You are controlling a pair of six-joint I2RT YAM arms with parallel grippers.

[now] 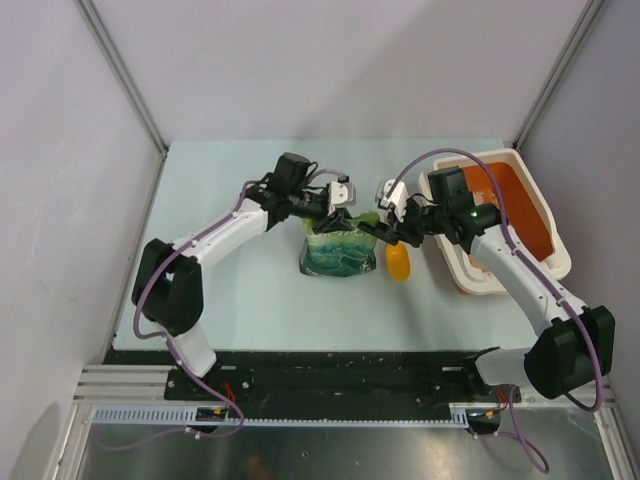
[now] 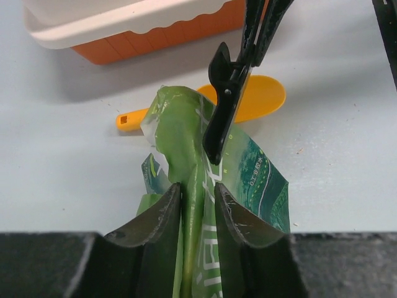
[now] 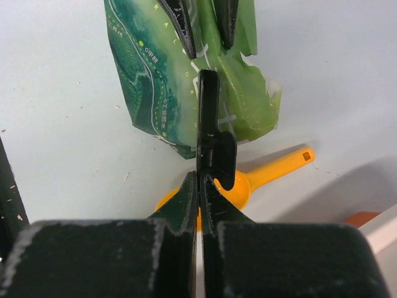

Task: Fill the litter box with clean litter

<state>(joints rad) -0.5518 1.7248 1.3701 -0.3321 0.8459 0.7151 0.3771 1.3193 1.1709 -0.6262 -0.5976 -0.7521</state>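
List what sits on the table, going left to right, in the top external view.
green bag → orange scoop → litter box

One counter (image 1: 250, 290) carries one white litter box (image 1: 478, 283) with an orange inside, one green bag (image 1: 340, 250) and one yellow-orange scoop (image 1: 398, 263), beside two robot arms, each ending in one claw: left claw (image 2: 197, 202), right claw (image 3: 198, 186) (holding one black tool).
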